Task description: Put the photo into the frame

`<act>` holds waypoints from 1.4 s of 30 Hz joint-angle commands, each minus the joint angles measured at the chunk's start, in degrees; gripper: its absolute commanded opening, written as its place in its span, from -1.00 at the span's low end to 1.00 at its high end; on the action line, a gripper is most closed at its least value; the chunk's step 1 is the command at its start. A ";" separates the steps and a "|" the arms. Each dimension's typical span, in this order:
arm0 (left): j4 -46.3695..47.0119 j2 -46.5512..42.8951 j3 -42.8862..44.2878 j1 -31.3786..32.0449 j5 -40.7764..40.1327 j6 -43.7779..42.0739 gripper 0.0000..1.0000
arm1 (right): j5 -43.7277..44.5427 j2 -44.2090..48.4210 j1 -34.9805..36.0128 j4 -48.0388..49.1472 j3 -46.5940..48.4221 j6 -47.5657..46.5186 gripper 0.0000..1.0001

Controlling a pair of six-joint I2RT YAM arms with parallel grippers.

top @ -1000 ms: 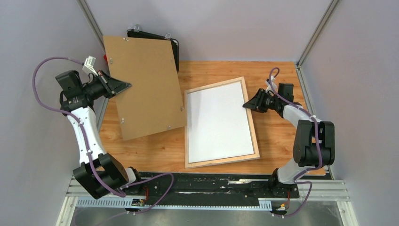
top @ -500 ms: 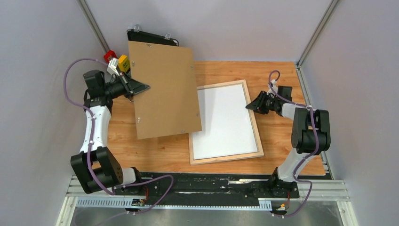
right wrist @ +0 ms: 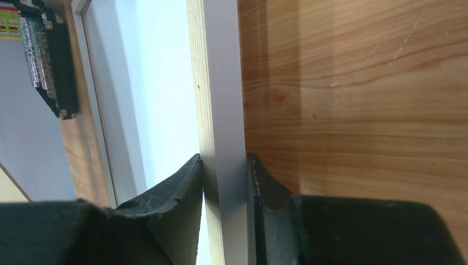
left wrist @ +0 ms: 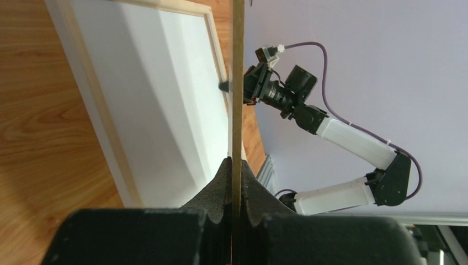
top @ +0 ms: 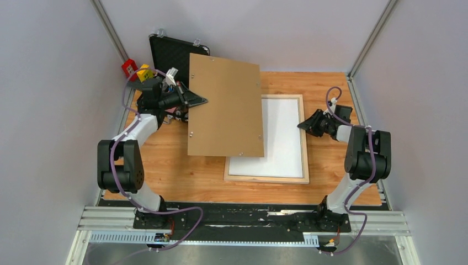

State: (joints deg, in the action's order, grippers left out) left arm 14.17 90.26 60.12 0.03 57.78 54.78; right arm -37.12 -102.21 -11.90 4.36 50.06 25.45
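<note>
Right of centre on the bench (top: 165,171), the frame (top: 305,157) lies flat, a white sheet (top: 281,138) filling it, likely the photo face down. Right hand (right wrist: 223,165) pinches the frame's right rail. Left hand (top: 200,101), clamped on the brown backing board (top: 226,105), holds it over the frame's left part. Next: lower board square into the recess

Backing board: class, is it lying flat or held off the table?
Held off. The left gripper clamps the board by its edge; the left wrist view shows it edge-on, apart from the frame.
</note>
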 commanded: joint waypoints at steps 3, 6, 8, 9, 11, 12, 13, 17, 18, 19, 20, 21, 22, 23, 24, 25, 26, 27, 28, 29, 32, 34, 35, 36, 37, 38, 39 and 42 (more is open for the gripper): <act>12.98 5.39 2.88 4.66 0.34 7.83 -1.00 | -0.02 0.12 -0.10 0.49 2.01 1.63 -0.91; 14.20 6.98 3.70 5.76 0.25 8.44 -1.00 | -0.26 -0.13 -0.14 -0.41 2.06 0.62 -0.77; 15.07 8.04 4.22 6.50 0.14 9.09 -1.00 | -0.24 -0.06 -0.14 -1.37 2.18 -0.25 -0.64; 15.39 8.67 4.35 7.07 0.08 9.28 -1.00 | -0.23 0.05 -0.21 -1.90 2.23 -0.64 -0.56; 16.48 9.68 4.66 8.02 -0.01 9.89 -1.00 | -0.40 0.45 -0.35 -3.09 2.50 -1.50 -0.41; 16.93 10.36 4.70 8.39 -0.07 10.69 -1.00 | -0.10 0.80 -0.44 -3.83 2.77 -1.88 -0.30; 18.34 10.72 4.72 9.02 -0.20 11.31 -1.00 | 0.12 1.20 -0.66 -4.06 2.84 -2.15 -0.18; 23.00 12.82 4.27 10.55 -0.74 15.75 -1.00 | 0.42 2.93 -1.43 -7.00 3.56 -3.45 0.09; 23.49 13.38 4.25 10.98 -0.87 16.48 -1.00 | 0.42 3.36 -1.72 -7.60 3.73 -3.80 0.12; 23.85 13.59 4.28 11.19 -1.25 16.62 -1.00 | 0.47 3.87 -2.03 -8.09 3.87 -4.06 0.15; 23.91 13.95 4.45 11.72 -1.61 16.75 -1.00 | 0.46 4.35 -2.41 -8.50 4.02 -4.40 0.18; 24.02 14.14 4.56 11.95 -1.75 16.75 -1.00 | 0.64 4.87 -2.78 -8.85 4.11 -4.88 0.20; 24.04 14.61 4.79 12.67 -2.02 16.89 -1.00 | 0.79 5.41 -3.04 -9.29 4.27 -5.41 0.21; 24.10 14.87 4.94 13.00 -2.13 16.96 -1.00 | 0.81 5.85 -3.31 -9.69 4.38 -5.94 0.21; 24.21 15.45 5.15 13.79 -2.36 17.16 -1.00 | 0.85 6.27 -3.57 -9.98 4.53 -6.44 0.22; 24.56 15.77 5.25 14.22 -2.52 17.27 -1.00 | 0.97 6.84 -3.77 -10.41 4.66 -7.17 0.22; 24.70 16.45 5.42 14.93 -2.90 17.57 -1.00 | 1.01 7.31 -3.97 -10.75 4.83 -7.70 0.23; 25.19 16.84 5.52 15.27 -3.09 17.82 -1.00 | 0.89 7.75 -4.14 -11.16 5.02 -8.23 0.23; 25.46 17.64 5.71 15.88 -3.50 18.28 -1.00 | 0.87 8.07 -4.23 -11.58 5.30 -8.83 0.23; 26.08 18.09 5.80 16.23 -3.75 18.53 -1.00 | 0.83 8.52 -4.32 -12.16 5.59 -9.51 0.23; 28.19 20.51 6.31 18.03 -4.94 20.26 -1.00 | 0.21 9.45 -4.37 -14.20 6.72 -11.90 0.23; 30.05 21.88 6.33 19.21 -5.76 21.65 -1.00 | 0.16 9.92 -4.42 -15.72 7.41 -13.27 0.22; 30.74 22.28 6.04 19.92 -6.10 22.75 -1.00 | 0.08 10.19 -4.41 -16.27 7.65 -13.70 0.22; 31.79 22.84 5.92 20.23 -6.89 23.27 -1.00 | -0.11 10.53 -4.44 -16.51 7.57 -14.17 0.22; 32.23 23.34 5.72 20.79 -7.29 24.14 -1.00 | -0.18 11.09 -4.45 -16.52 7.28 -14.43 0.22; 32.87 23.58 5.67 21.01 -8.00 24.45 -1.00 | -0.15 11.54 -4.52 -16.49 6.98 -14.65 0.22; 32.99 23.94 5.70 21.47 -8.28 24.86 -1.00 | -0.14 12.05 -4.53 -16.45 6.43 -14.92 0.21; 32.95 24.46 5.58 22.08 -9.35 25.50 -1.00 | 0.13 13.49 -4.55 -16.24 5.35 -15.60 0.20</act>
State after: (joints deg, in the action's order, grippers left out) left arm 40.07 115.24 63.53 21.21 50.02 76.71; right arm -36.53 -92.29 -16.08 -11.84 55.35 12.62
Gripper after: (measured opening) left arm 0.029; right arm 0.607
